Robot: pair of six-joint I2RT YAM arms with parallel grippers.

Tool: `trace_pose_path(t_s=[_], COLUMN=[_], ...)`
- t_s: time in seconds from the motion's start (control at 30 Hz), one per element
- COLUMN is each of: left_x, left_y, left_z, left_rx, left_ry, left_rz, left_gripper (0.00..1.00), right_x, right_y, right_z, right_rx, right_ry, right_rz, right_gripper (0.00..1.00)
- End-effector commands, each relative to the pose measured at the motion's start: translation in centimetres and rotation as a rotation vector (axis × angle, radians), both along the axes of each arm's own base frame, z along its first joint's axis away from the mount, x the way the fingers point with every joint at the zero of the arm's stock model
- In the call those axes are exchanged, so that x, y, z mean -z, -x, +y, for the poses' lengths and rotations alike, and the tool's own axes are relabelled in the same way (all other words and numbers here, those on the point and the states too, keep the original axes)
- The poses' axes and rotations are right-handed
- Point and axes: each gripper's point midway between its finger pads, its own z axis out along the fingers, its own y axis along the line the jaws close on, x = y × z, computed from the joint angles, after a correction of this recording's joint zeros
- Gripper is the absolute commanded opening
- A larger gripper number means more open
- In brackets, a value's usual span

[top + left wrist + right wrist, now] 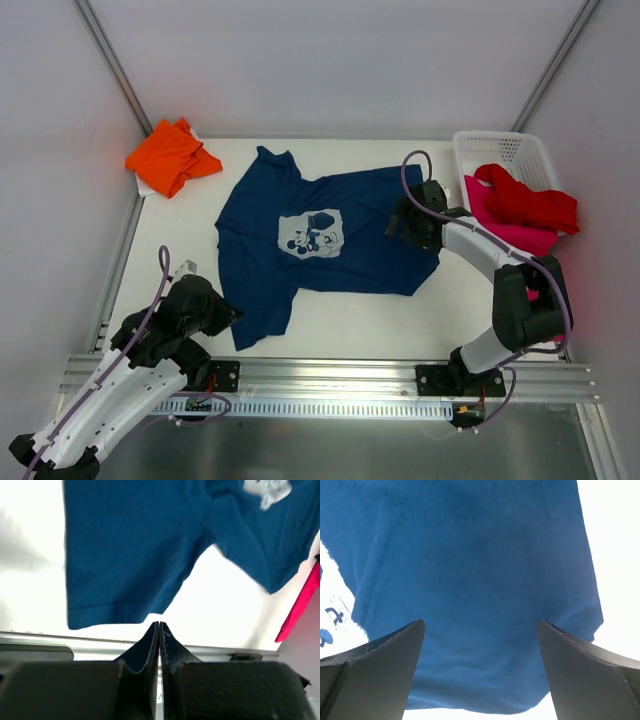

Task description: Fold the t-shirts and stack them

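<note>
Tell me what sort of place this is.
Probably a robotics lab test cell, not a home: a white table boxed in by plain white panels, left arm and right arm bolted to an aluminium rail, a navy t-shirt spread flat.

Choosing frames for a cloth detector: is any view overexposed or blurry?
Top external: sharp and evenly lit, with a faint lavender tint on the wall beside the orange t-shirt. Left wrist: table blown out white, navy t-shirt slightly soft. Right wrist: the same shirt looks soft, with little weave detail, and the table is blown out at the right edge.
</note>
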Motion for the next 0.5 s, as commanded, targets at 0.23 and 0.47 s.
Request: trace_pose_path(t_s=[0.23,0.47], left_x=[-3.1,-6.4], left_y=[-9.5,-20.8], left_z=[1.2,-4.1], left_rx=[-0.064,0.093], left_ry=[-0.288,-0.481], left_rz=[-0.319,-0.505], left_gripper=[0.0,0.0], right_x=[-2.5,-6.8], right_y=[-6.9,-13.8], right_z=[4.6,6.7], right_rx=[-0.111,-0.202], right_ry=[-0.16,-0.287], right_rz=[-0.114,-0.182], right_gripper=[1.0,0.42])
